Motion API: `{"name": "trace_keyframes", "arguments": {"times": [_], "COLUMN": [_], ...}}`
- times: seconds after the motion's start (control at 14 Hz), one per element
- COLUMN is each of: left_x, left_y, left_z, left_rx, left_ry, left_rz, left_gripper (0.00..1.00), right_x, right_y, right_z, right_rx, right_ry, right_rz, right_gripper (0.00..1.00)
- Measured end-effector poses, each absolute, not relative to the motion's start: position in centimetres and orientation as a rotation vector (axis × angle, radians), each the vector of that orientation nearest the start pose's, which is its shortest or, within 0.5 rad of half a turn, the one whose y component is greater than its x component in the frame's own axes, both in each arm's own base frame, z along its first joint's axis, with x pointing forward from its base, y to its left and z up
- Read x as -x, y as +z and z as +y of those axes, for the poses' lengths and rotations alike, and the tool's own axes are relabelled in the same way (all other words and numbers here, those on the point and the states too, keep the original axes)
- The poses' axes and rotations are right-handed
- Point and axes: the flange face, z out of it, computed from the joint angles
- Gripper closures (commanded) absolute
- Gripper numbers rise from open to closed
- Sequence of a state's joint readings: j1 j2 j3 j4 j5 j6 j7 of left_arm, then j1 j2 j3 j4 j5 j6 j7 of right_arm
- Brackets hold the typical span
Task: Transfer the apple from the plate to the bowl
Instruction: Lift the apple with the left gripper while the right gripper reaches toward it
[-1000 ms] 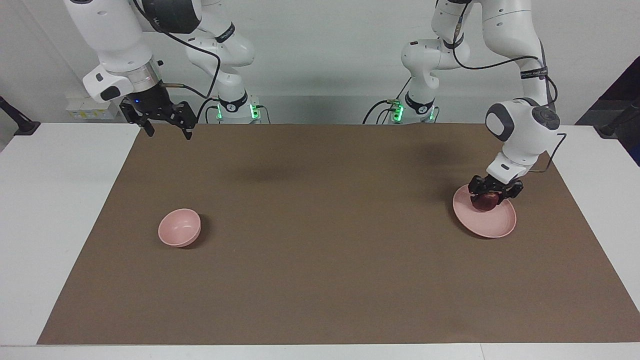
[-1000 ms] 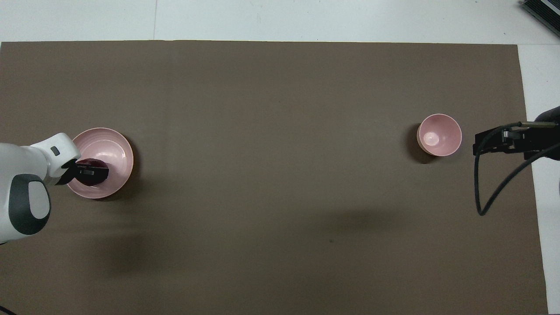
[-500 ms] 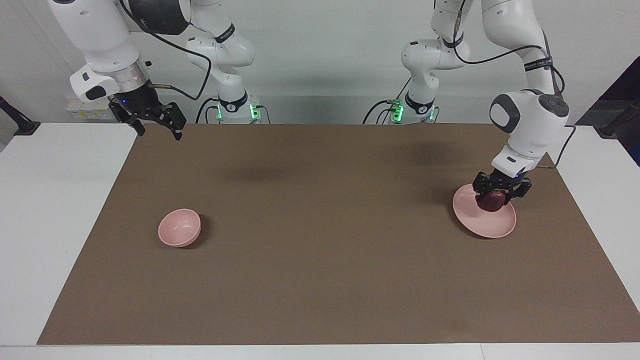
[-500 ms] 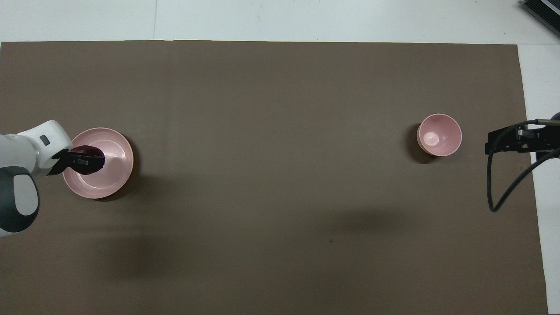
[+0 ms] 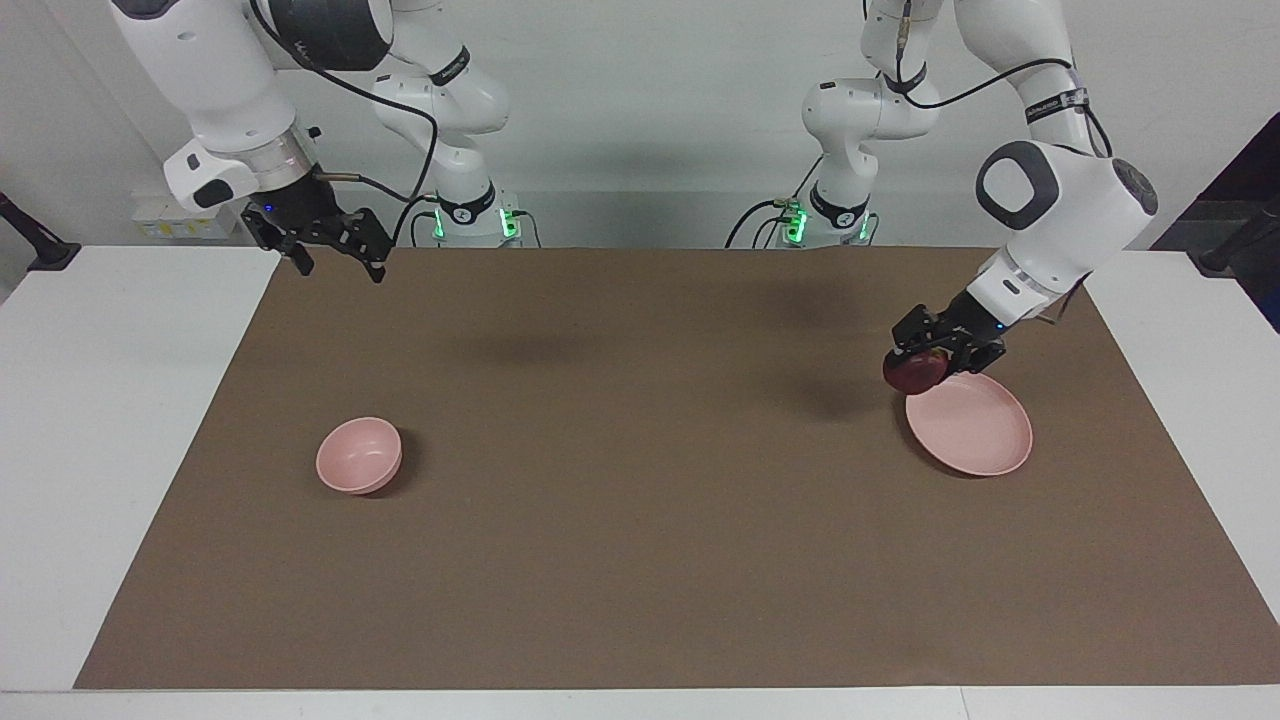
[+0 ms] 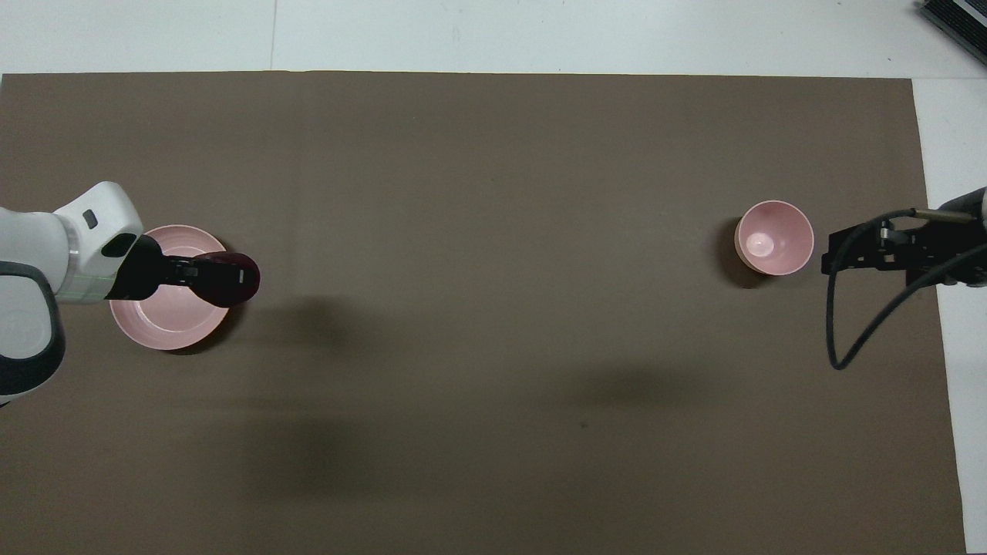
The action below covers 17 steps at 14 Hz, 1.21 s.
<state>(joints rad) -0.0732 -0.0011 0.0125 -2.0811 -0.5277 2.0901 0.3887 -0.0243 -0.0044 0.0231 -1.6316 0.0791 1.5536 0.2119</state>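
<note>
My left gripper is shut on the dark red apple and holds it in the air over the edge of the pale pink plate. The plate lies flat at the left arm's end of the table with nothing on it. The small deep pink bowl stands at the right arm's end, with nothing in it. My right gripper hangs open high over the mat's edge beside the bowl, holding nothing.
A brown mat covers most of the white table. A black cable loops from the right arm's wrist.
The left gripper has lifted the apple off the plate and carried it over the plate's edge, toward the table's middle. The right gripper is still about where it was.
</note>
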Motion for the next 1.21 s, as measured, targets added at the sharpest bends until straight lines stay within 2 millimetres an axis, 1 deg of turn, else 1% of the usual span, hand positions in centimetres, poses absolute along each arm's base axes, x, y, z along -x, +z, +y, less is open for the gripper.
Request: {"name": "trace_keyframes", "arguments": {"times": [0.14,0.21,0.43,0.57,0.71,0.79,1.0,1.07,1.21], "left_x": [-54.4,-54.1,-53.6,-52.8,-52.4,-52.3,-51.6,-51.5,-50.9], "left_y": [43.4,43.5,44.2,44.5,44.9,45.1,45.6,45.8,46.1], "left_z": [-9.5,-11.3,-15.1,-18.1,-19.8,-20.5,-22.9,-23.7,-25.9], "left_rx": [3.674,3.731,3.914,3.985,4.07,4.114,4.2,4.226,4.246], "left_ry": [-0.137,-0.124,-0.113,-0.054,-0.023,-0.014,0.01,-0.007,-0.093], "left_rz": [0.328,0.309,0.198,0.146,0.065,0.023,-0.046,-0.091,-0.178], "left_gripper": [1.0,1.0,1.0,1.0,1.0,1.0,1.0,1.0,1.0], "right_x": [-55.5,-55.9,-56.5,-56.8,-57.0,-57.1,-56.7,-56.5,-56.0], "right_y": [57.4,55.7,50.5,47.1,44.3,43.3,41.1,40.5,39.7], "right_z": [2.9,4.2,8.9,12.4,14.5,15.3,17.4,18.1,19.4], "right_rx": [2.958,2.893,2.712,2.53,2.348,2.274,2.04,1.965,1.82], "right_ry": [0.19,0.215,0.305,0.373,0.432,0.458,0.551,0.581,0.614], "right_rz": [0.445,0.528,0.74,0.889,1.004,1.05,1.15,1.179,1.24], "right_gripper": [0.0,0.0,0.0,0.0,0.0,0.0,0.0,0.0,0.0]}}
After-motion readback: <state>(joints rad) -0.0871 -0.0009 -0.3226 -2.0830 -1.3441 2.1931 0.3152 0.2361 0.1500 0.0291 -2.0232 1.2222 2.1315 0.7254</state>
